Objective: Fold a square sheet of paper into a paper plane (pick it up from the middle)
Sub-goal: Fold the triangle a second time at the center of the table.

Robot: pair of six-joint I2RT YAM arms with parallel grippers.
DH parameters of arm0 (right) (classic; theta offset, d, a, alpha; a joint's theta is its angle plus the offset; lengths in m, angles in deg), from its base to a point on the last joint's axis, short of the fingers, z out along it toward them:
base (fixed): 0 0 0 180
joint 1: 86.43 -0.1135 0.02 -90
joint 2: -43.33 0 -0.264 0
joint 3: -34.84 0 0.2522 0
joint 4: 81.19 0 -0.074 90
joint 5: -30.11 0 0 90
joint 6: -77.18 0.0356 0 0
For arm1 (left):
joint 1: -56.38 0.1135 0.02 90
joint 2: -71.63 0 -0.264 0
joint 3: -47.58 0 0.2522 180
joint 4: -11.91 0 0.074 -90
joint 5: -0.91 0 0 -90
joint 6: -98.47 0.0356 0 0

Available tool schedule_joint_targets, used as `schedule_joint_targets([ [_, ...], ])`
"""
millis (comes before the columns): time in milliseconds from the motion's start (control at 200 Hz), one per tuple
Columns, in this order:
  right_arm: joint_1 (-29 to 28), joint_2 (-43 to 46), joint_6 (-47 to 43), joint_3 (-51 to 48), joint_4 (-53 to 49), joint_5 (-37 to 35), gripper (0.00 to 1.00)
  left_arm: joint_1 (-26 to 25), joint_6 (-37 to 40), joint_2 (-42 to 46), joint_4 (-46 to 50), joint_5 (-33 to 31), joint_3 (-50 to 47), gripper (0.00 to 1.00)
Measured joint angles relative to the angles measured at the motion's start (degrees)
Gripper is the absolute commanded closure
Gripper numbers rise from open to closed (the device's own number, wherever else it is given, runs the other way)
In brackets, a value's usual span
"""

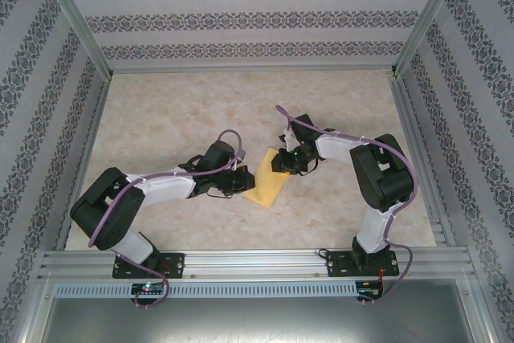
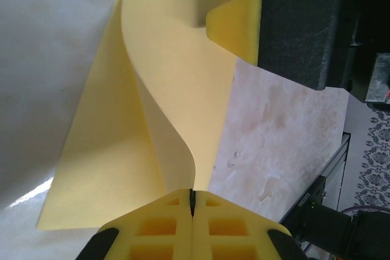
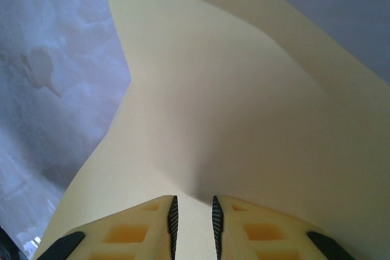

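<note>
On your left, the left gripper is clenched on one edge of the square sheet of paper, and the sheet vanishes into the seam between its pads. I judge that this pinch carries the edge across while the rest is held still. Between the two arms, near the middle of the table, the mustard-yellow sheet has one part lying flat and low. Another part rises from the pinch in a smooth S-curve, matte and unmarked, and you would not call the shape a plane yet. On your right, the right gripper rests on the face of the sheet, its jaws a slim gap apart with paper beneath them. They do not bite. It looks placed to hold the sheet down while the left gripper draws that flap across.
</note>
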Motion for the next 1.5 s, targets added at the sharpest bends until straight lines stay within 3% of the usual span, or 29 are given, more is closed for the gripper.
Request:
schedule_joint_targets([
  [639,0.00,-0.28,-1.22,-1.07,2.51,2.73,0.78,-2.60,-0.02,-11.47,-0.83,1.31,7.89,0.97],
  [1499,0.00,-0.28,0.46,-2.84,6.25,5.38,0.79,-2.84,-0.37,-16.00,-2.51,-0.04,11.04,0.97],
])
